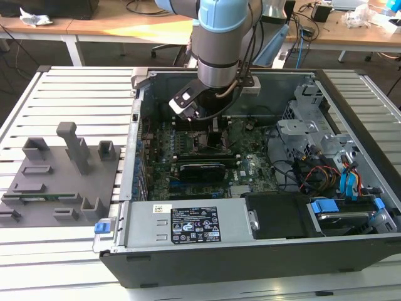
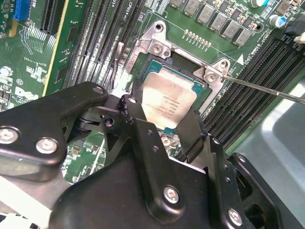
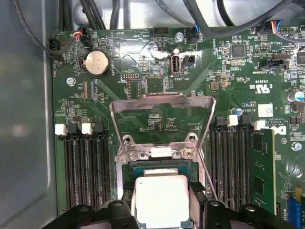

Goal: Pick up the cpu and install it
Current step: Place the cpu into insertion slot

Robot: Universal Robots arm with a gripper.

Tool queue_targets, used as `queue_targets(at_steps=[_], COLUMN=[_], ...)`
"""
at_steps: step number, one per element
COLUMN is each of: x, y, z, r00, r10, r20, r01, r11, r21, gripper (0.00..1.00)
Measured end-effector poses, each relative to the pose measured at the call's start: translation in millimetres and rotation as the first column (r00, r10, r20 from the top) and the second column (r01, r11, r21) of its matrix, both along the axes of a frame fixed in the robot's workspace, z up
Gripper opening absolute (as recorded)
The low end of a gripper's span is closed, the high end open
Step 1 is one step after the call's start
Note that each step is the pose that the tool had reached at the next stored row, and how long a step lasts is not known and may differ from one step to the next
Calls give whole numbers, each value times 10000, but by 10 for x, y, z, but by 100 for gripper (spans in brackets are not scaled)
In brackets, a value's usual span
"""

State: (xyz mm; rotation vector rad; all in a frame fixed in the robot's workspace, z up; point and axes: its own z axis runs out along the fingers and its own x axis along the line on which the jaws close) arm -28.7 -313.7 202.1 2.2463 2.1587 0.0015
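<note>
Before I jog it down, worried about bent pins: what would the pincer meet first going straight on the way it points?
The pincer apparently grips the cpu; straight on, the open socket comes first. Whether the cpu already rests there is unclear.

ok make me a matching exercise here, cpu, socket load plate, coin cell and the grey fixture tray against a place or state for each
Things:
1. cpu
2. socket load plate
3. coin cell
4. grey fixture tray

Place or state:
a. outside the computer case, on the exterior view's left
b. hinged up, open
c. round and silver
d. square, at the open socket

Pairs: 1-d, 2-b, 3-c, 4-a
</note>
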Motion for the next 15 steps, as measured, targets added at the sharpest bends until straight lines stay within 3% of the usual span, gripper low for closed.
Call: queue_targets(at_steps=[15], x=[4], y=[0], z=[-18], r00=[10000], r10=[1], r20=[0], r01=[-1], r11=[10000], r21=[4], gripper=[53])
